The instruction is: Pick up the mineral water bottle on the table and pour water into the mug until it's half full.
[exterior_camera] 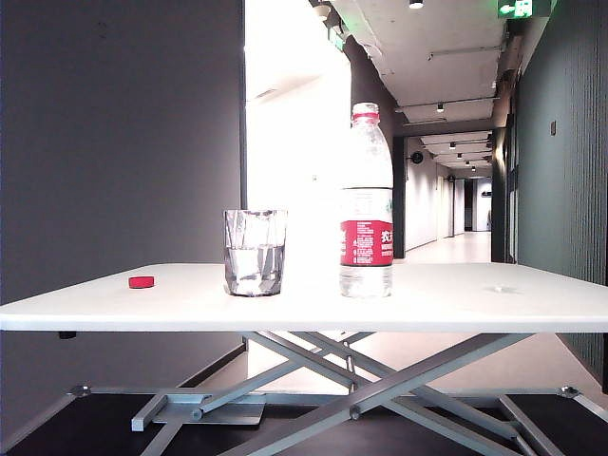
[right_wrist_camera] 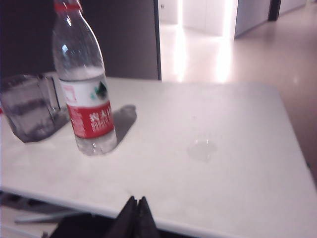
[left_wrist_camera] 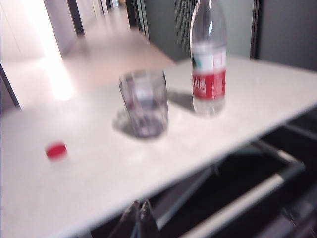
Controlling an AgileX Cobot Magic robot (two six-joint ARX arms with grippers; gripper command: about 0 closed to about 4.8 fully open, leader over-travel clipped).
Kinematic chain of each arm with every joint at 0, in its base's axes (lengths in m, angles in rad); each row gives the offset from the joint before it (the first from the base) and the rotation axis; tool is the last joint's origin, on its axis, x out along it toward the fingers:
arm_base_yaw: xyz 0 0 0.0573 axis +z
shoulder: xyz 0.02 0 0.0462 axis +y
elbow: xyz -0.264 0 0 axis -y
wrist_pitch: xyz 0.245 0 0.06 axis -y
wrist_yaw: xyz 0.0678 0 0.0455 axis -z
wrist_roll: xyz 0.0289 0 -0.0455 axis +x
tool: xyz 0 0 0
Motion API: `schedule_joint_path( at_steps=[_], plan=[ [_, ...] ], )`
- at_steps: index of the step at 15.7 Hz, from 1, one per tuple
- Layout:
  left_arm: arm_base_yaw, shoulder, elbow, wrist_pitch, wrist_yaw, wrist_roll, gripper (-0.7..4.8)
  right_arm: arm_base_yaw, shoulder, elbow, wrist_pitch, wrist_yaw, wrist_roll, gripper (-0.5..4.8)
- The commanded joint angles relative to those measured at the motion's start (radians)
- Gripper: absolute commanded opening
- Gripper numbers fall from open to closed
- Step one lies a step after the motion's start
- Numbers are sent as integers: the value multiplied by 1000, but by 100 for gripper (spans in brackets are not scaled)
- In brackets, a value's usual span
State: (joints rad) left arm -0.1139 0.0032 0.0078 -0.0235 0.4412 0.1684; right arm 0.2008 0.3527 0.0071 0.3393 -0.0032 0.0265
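**Bottle and tumbler stand side by side, both grippers closed and empty off the near edge**

In the exterior view the mineral water bottle (exterior_camera: 367, 204) stands upright near the centre of the frame on the white table (exterior_camera: 475, 299), uncapped at its red neck ring, with its red-and-white label facing the camera. Just to its left, apart from it, stands the mug (exterior_camera: 255, 253), a clear faceted tumbler holding water (exterior_camera: 255, 268) to about its middle. A small red bottle cap (exterior_camera: 142, 282) lies flat at the left of the tabletop, well apart from the mug. No arm shows in this view.

In the left wrist view, which is blurred, the left gripper (left_wrist_camera: 140, 220) appears at the bottom centre of the frame, fingers pressed together and holding nothing, off the table edge and well short of the mug.

In the right wrist view the right gripper (right_wrist_camera: 136, 218) sits at the bottom centre, fingertips clenched together and empty, just off the table's edge, with the bottle at the upper left. A faint wet patch (right_wrist_camera: 202, 149) marks the tabletop right of centre.
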Motion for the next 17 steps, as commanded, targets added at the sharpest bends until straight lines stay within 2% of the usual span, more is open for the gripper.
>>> schedule_joint_path(
  at_steps=[1,2,3,7,12,14,17],
  plan=[
    [2,0,2,47,-95,7,-4,2,-197,-2,-193,-13,4,-9],
    [2,0,2,48,-153,7,-4,1,-324,-2,-307,13,-3,-9],
    [2,1,2,54,-185,7,-4,0,-359,3,-367,40,-11,-9],
    [18,0,2,80,-217,31,-4,-2,-355,-2,-352,24,-72,-9],
    [75,0,2,103,-217,41,-4,-140,-353,-2,-334,-126,-81,-9],
    [80,0,2,119,-190,29,-4,-203,-353,-2,-335,-157,-53,-8],
    [80,0,2,92,-195,30,-4,-208,-353,-2,-336,-145,-57,-8]
  ],
)
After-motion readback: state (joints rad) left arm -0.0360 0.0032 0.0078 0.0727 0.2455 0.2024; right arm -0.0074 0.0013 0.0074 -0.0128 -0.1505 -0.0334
